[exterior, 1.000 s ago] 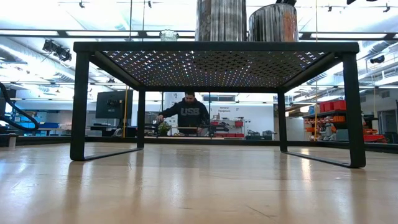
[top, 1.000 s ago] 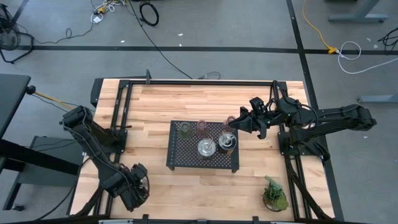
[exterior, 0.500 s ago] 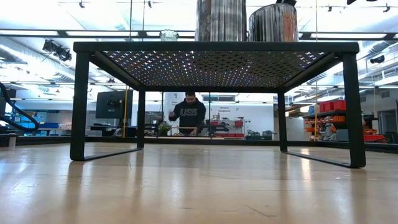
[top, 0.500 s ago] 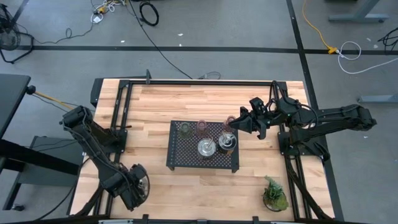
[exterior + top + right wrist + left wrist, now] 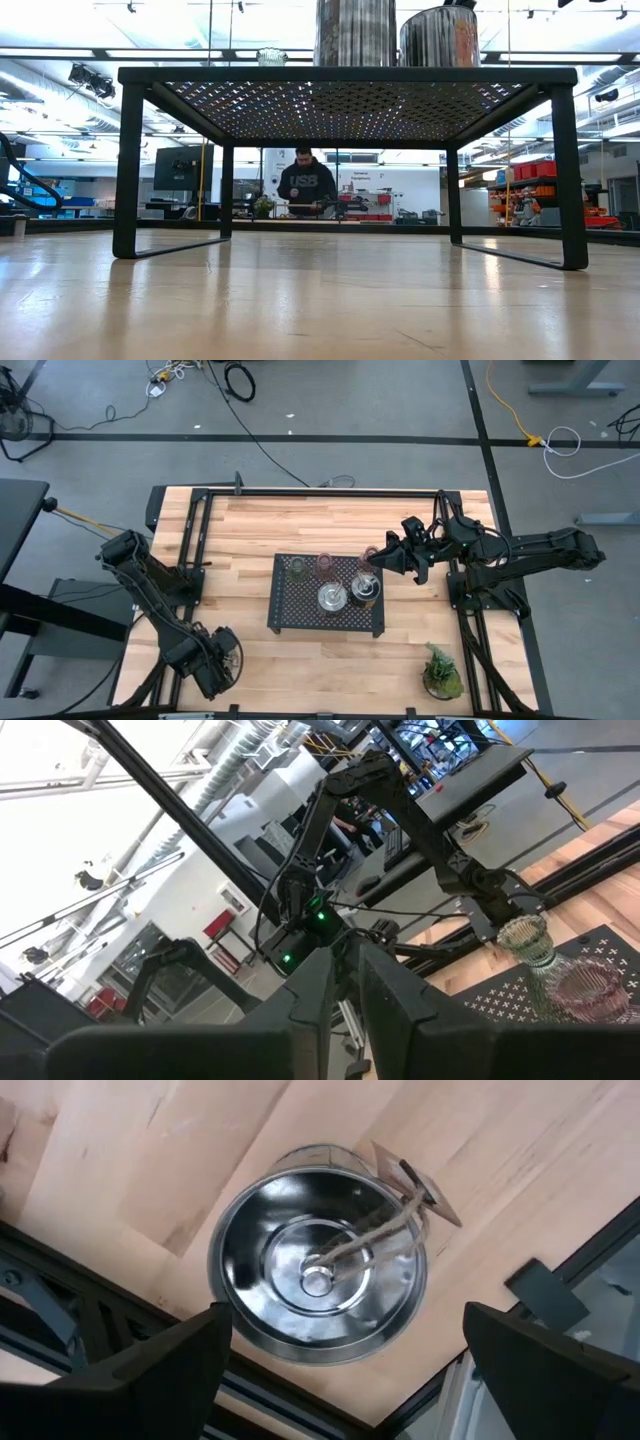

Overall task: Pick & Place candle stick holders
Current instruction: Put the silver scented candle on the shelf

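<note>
Below wide-spread left pincer, shiny silver holder, string-tied tag inside.

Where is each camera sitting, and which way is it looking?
High view: above the table, looking straight down; both arms show, left pincer, right pincer by the black tray.
Low view: at tabletop height, looking under the tray; no arm shows.
Left wrist view: looks down on a silver holder; its open fingers show.
Right wrist view: looks across the table; its shut fingers show.
Shared: high and low both see the tray.
</note>
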